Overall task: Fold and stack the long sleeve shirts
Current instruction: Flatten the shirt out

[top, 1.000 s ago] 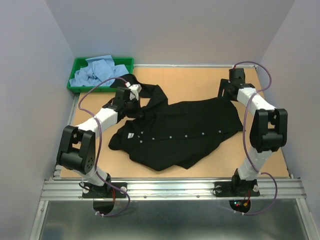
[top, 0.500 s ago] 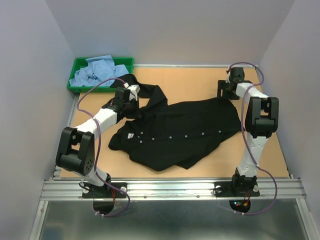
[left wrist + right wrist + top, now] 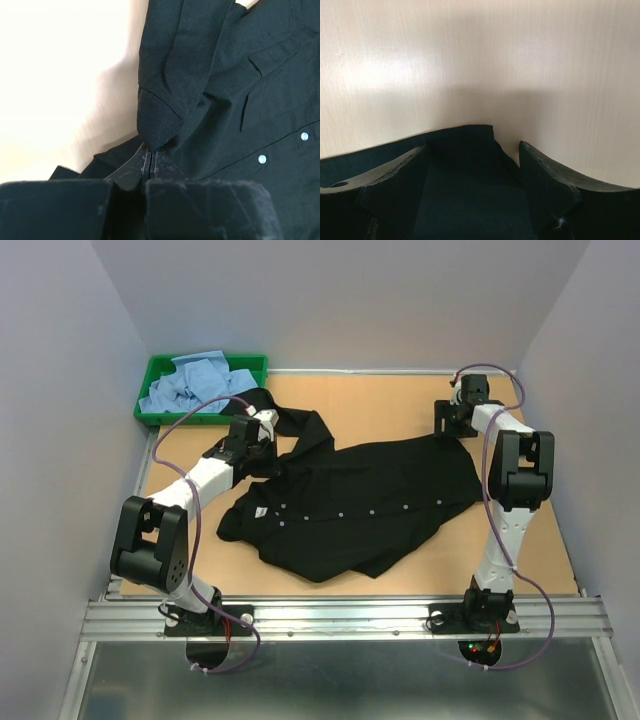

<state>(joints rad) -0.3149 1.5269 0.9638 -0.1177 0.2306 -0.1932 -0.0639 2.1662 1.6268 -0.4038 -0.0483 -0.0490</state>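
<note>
A black long sleeve shirt (image 3: 360, 505) with pale buttons lies spread, front up, across the middle of the table. My left gripper (image 3: 270, 430) is at its collar end. In the left wrist view the left gripper (image 3: 151, 155) is shut, with a folded point of black cloth (image 3: 160, 120) pinched at its tips. My right gripper (image 3: 447, 432) is at the shirt's far right corner. In the right wrist view it (image 3: 472, 146) stands open, and a corner of the black shirt (image 3: 465, 155) lies between its fingers (image 3: 555, 175). Light blue shirts (image 3: 195, 380) are heaped at the back left.
The blue shirts fill a green plastic tray (image 3: 158, 368) in the far left corner, close behind my left arm. Bare wood table (image 3: 380, 405) shows behind the black shirt and along the right side. Grey walls close in on three sides.
The right arm's elbow has swung in and back, while its gripper stays over the shirt's far right corner. The left arm and the shirt have not moved.
</note>
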